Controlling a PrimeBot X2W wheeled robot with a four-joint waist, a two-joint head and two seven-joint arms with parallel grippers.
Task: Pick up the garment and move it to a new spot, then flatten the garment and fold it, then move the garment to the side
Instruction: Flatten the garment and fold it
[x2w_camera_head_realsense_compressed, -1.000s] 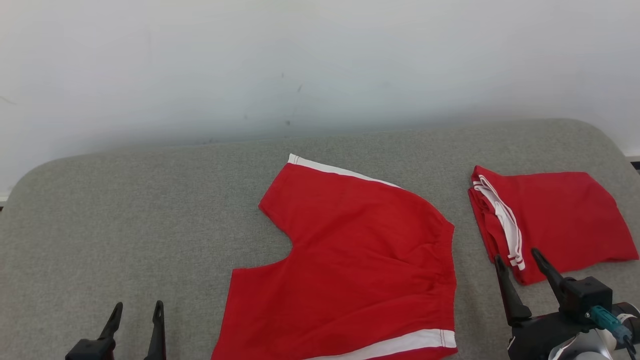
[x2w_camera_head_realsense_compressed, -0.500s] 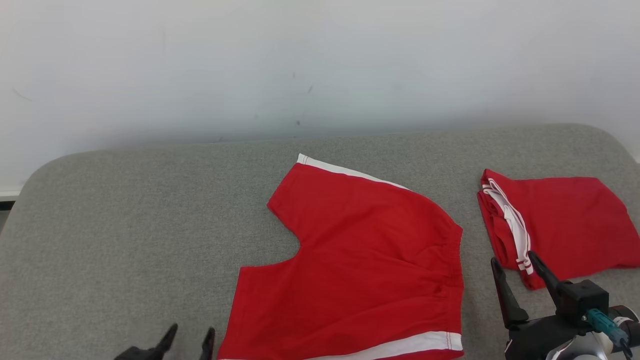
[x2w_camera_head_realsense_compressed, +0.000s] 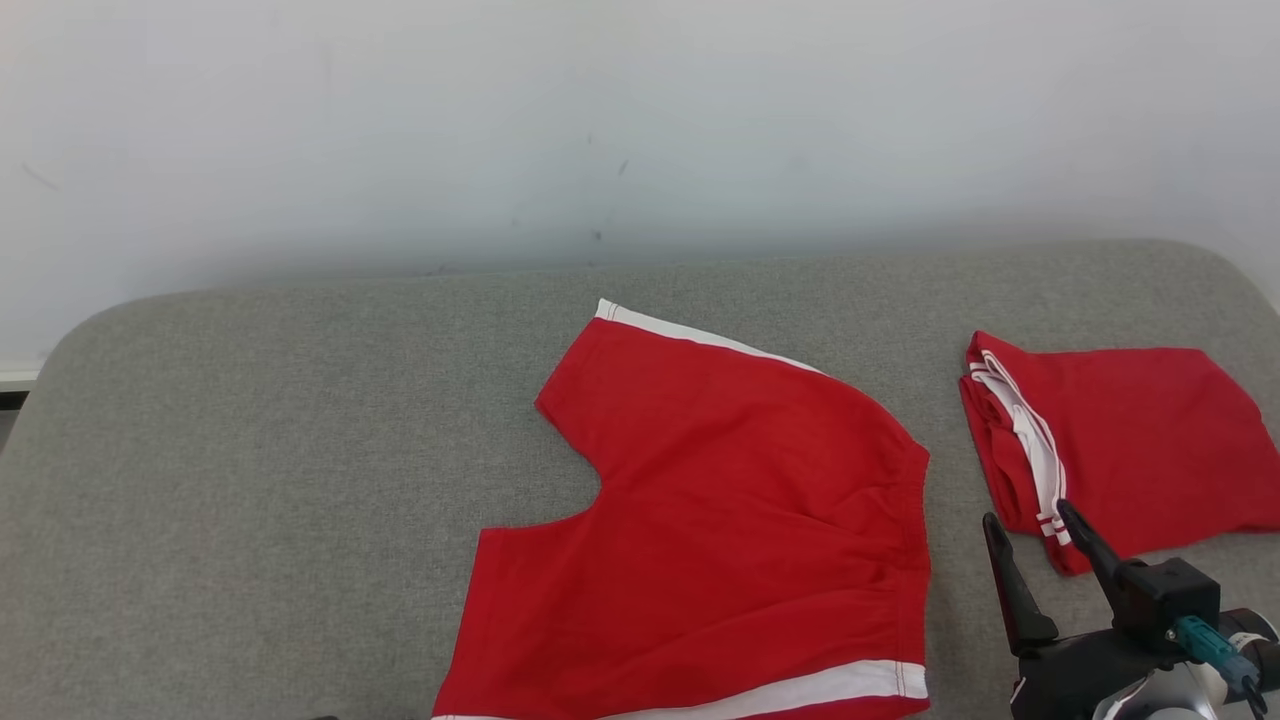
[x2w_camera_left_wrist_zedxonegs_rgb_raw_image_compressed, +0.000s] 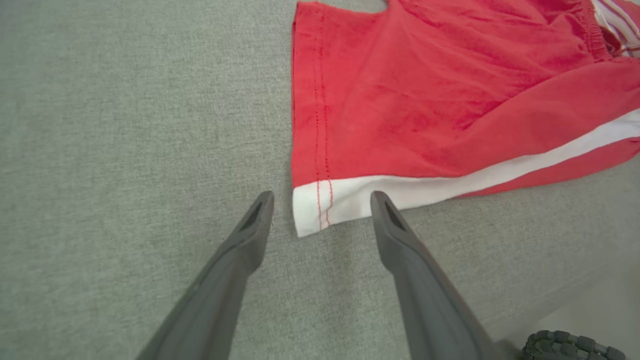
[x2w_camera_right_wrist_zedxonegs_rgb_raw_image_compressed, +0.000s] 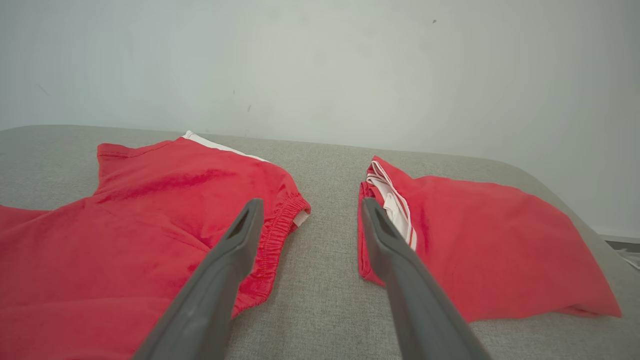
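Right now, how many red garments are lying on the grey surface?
2: the flat red shorts in the middle, and a folded red garment to their right; none seems hidden.

The red shorts (x2w_camera_head_realsense_compressed: 720, 520) lay spread flat and unfolded on the grey fabric-covered table (x2w_camera_head_realsense_compressed: 250, 450). Both legs pointed to the robot's left and the gathered elastic waistband to its right. A white stripe ran along each outer side edge, and faint creases crossed the cloth near the waistband.

Before you, a grey fabric-covered table (x2w_camera_head_realsense_compressed: 250, 450) meets a white wall (x2w_camera_head_realsense_compressed: 640, 120); at three o'clock lie folded red shorts (x2w_camera_head_realsense_compressed: 1150, 440), white-trimmed.
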